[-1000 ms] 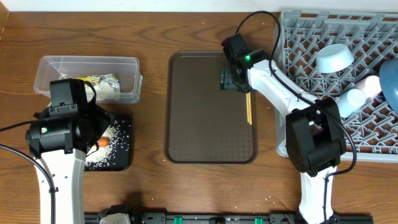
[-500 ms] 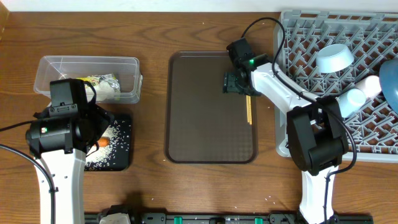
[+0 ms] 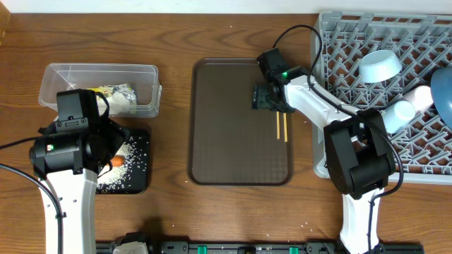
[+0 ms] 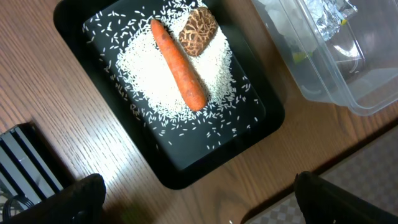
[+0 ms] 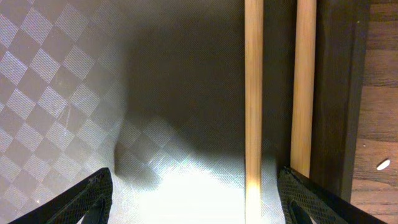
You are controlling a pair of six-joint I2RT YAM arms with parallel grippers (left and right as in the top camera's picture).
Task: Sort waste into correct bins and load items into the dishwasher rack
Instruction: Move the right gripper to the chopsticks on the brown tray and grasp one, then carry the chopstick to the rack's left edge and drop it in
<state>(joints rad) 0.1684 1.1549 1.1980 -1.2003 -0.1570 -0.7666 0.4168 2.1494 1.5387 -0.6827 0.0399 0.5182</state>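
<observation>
**Chopsticks flat by the serving tray's right rim, both grippers released**

The right gripper (image 5: pixel 199 196) is held low over the brown serving tray (image 3: pixel 226 134) with its jaws spread and nothing grasped. The thin wooden chopsticks (image 3: pixel 282 125) lie flat and parallel on the tray floor. In the right wrist view one stick is seen between the fingertips, and the other lies just beside the tray's raised right rim, close to the right-hand fingertip. A wide stretch of patterned tray floor lies open to the left of the sticks. To their right there is only the rim, then a narrow strip of desk (image 3: pixel 169 212), then the left edge of the grey dishwasher rack (image 3: pixel 339 42). The rack is cut off by the right edge of the overhead view.

In the rack are seen the small light blue bowl (image 3: pixel 380 65), two pale cups lying side by side, the upper pale cup (image 3: pixel 422 95) and the lower pale cup (image 3: pixel 397 113), and part of the large dark blue dish (image 3: pixel 443 92) at the frame edge.

The left gripper (image 4: pixel 199 202) is held wide apart and empty above the desk, just off one edge of the shallow black tray (image 4: pixel 186 177). In that tray the orange carrot (image 4: pixel 179 65) lies on a bed of loose white rice grains (image 4: pixel 149 74), and the brown food lump (image 4: pixel 198 31) touches it near one end. The clear plastic tub (image 4: pixel 336 68) stands just beside the black tray, and the crumpled snack wrapper (image 3: pixel 115 97) is held inside it. A band of bare desk separates both bins from the serving tray.
</observation>
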